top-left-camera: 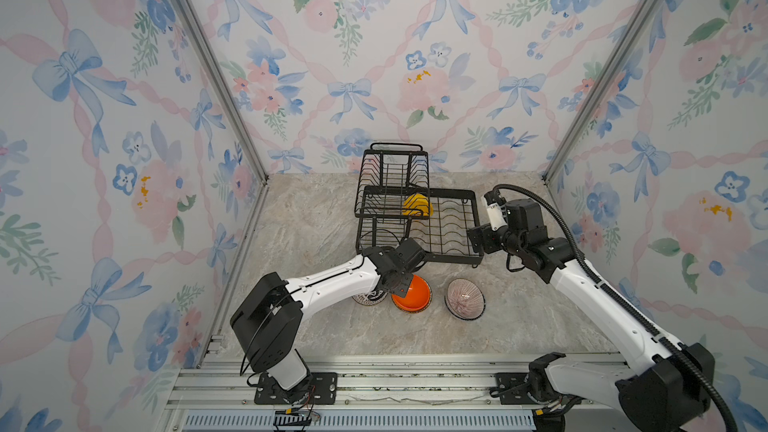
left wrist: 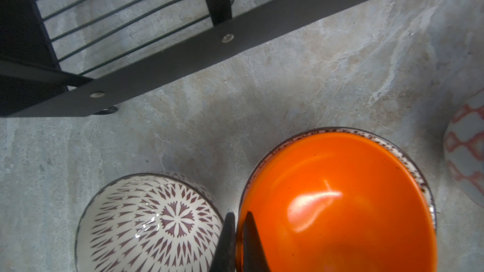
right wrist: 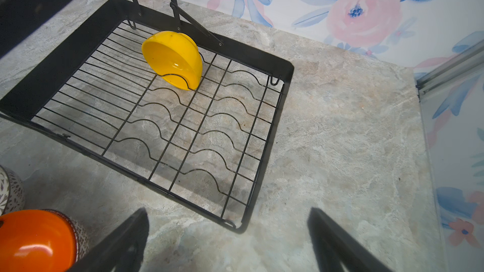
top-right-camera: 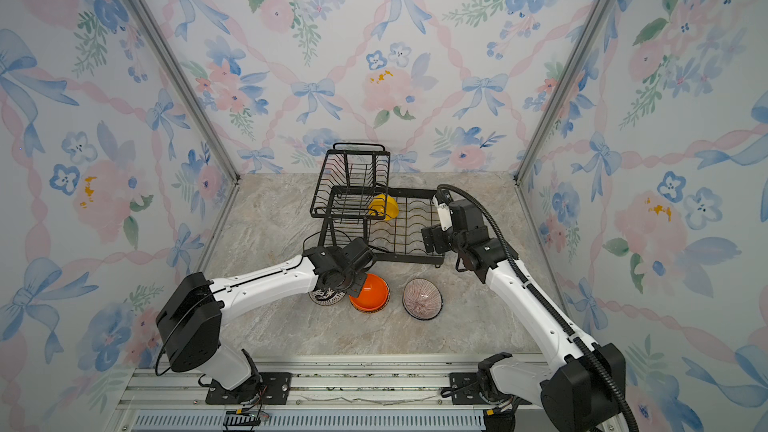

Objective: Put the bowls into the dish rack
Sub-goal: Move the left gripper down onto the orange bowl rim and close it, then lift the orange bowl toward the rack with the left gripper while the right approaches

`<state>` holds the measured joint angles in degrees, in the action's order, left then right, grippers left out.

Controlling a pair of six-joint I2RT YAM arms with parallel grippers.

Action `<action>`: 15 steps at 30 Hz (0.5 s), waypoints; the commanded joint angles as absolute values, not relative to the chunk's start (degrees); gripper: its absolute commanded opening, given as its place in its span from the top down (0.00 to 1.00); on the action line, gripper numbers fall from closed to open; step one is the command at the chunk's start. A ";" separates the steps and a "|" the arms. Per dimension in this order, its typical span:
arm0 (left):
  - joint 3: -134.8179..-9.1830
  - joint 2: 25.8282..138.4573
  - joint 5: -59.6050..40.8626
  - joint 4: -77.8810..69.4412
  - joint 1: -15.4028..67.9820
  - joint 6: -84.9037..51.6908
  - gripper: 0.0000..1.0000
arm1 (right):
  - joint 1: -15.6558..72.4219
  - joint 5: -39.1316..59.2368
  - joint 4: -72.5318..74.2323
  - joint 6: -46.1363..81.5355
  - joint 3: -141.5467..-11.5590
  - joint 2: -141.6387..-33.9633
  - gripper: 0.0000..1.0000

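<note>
Shows jaws of the left gripper (left wrist: 240,217) clenched on the rim of the orange bowl (left wrist: 340,200), seated in a patterned bowl just in front of the dish rack (top-left-camera: 457,260), free lower-tray slots lying beyond, toward the right gripper (right wrist: 227,213), jaws released.

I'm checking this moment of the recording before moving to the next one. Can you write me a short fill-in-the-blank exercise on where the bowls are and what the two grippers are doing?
The yellow bowl stands on edge in the dish rack's ____ tray. The left gripper is shut on the ____ of the orange bowl. The right gripper has its jaws ____.
Missing words: lower; rim; open.
</note>
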<state>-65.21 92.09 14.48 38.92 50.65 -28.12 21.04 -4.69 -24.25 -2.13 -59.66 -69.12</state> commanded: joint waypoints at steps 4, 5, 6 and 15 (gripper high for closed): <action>-67.83 90.80 15.91 40.31 50.91 -26.74 1.00 | 20.48 -4.23 -24.00 -2.51 -60.27 -68.17 0.03; -68.10 90.51 15.95 40.34 50.93 -26.58 1.00 | 20.48 -4.14 -24.05 -2.46 -60.37 -68.15 0.03; -68.35 90.12 15.97 40.34 50.93 -26.35 1.00 | 20.48 -3.98 -24.16 -2.46 -60.38 -68.14 0.03; -71.31 86.46 16.52 40.29 51.00 -24.62 1.00 | 20.06 -0.85 -26.36 -1.87 -62.17 -68.06 0.03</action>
